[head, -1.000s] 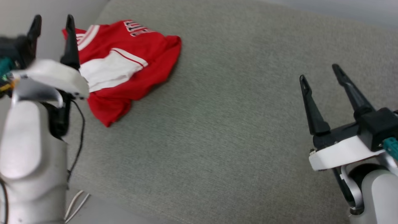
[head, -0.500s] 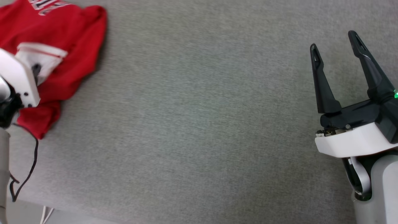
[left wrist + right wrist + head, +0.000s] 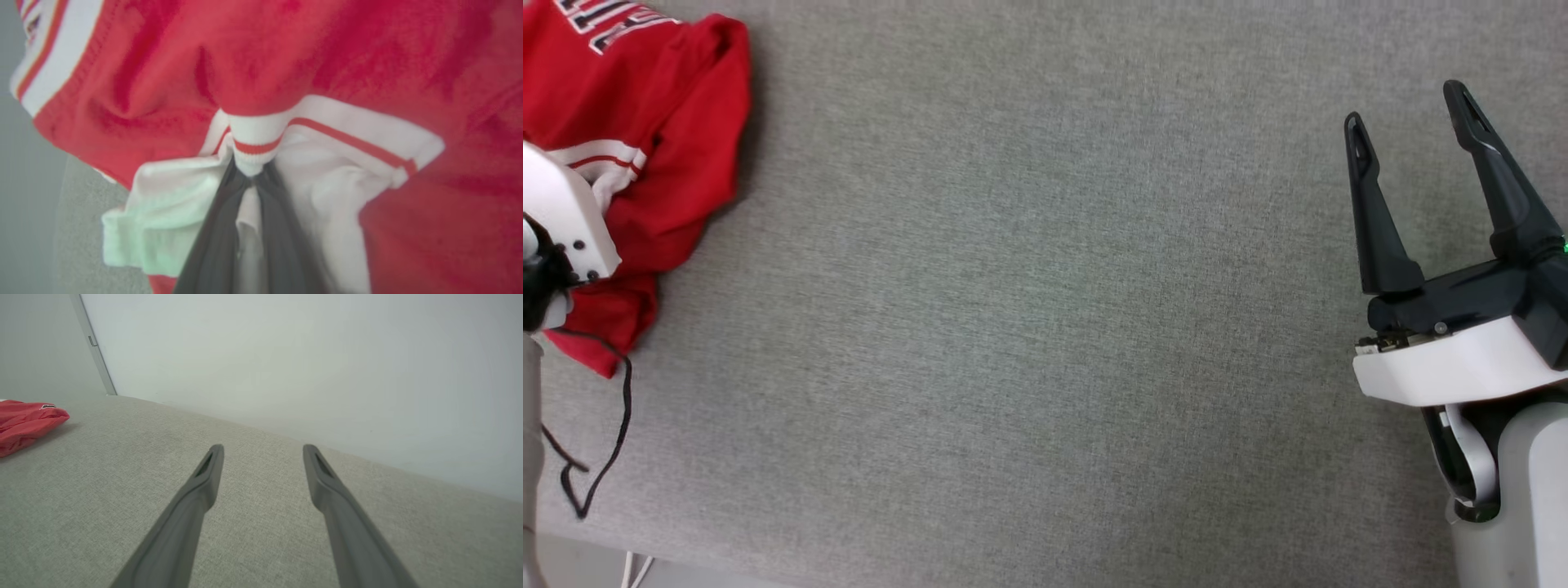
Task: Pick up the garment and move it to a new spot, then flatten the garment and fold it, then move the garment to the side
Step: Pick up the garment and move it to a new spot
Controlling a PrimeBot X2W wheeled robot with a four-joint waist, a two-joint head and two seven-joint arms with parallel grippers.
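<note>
Your left claw [image 3: 250, 176] is clamped on the white sleeve of the garment [image 3: 327, 49].
The garment lies crumpled at the far left of the grey fabric surface [image 3: 1045, 327]; your right claw [image 3: 1405, 106] has its fingers apart, well away from it.

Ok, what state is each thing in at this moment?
red jersey T-shirt: crumpled, unfolded, lying on the grey fabric surface.
left gripper: shut on the shirt's white sleeve, at the striped cuff.
right gripper: open, holding nothing, away from the shirt.
</note>
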